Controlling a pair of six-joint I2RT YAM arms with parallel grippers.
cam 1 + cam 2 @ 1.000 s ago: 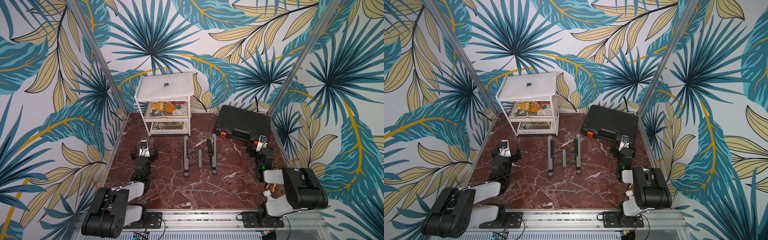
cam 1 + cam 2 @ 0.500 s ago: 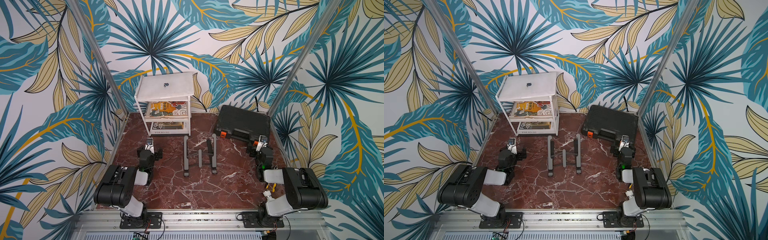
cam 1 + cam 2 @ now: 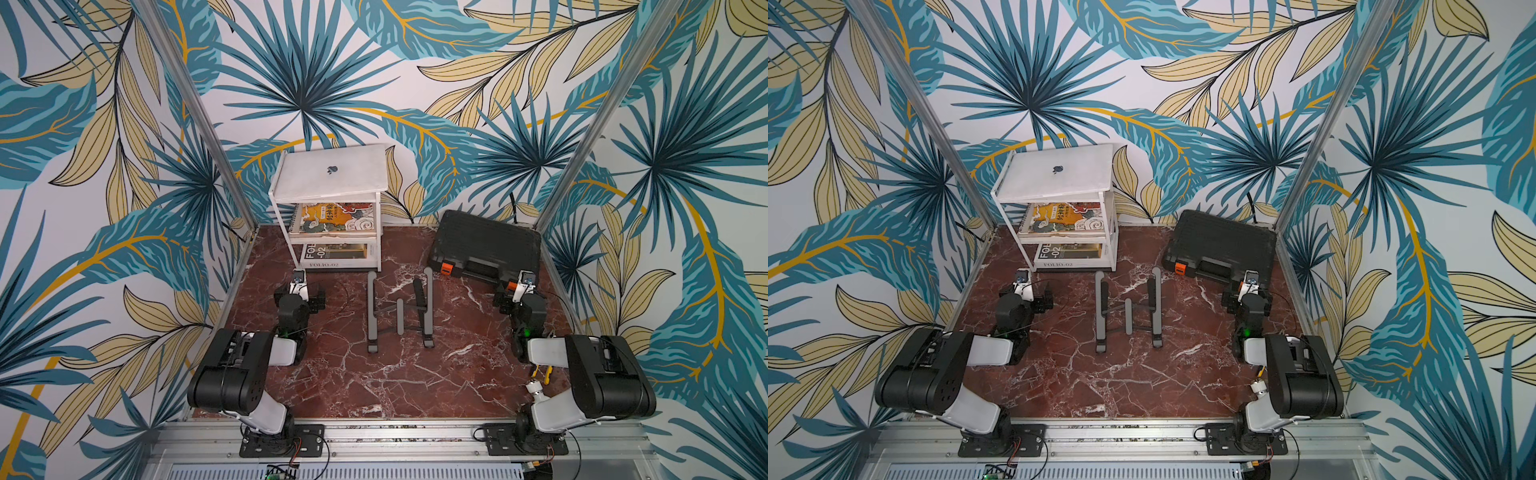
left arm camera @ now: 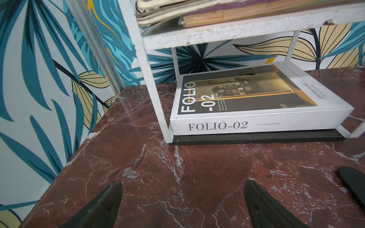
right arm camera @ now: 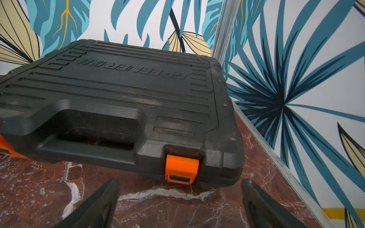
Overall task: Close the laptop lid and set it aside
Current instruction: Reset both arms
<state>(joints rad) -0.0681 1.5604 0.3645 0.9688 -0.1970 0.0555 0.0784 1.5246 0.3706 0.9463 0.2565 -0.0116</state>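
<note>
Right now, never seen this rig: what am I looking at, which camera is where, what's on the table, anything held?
A left arm and a right arm are mounted at the near edge of a red marble table. Both top views look down from overhead; each wrist view rides on one arm. The left gripper faces a white shelf unit with a FOLIO-02 book at its bottom; the right gripper faces a black tool case with orange latches. Both are open and hold nothing. The laptop lies closed on top of that shelf unit. A grey folding stand sits mid-table.
</note>
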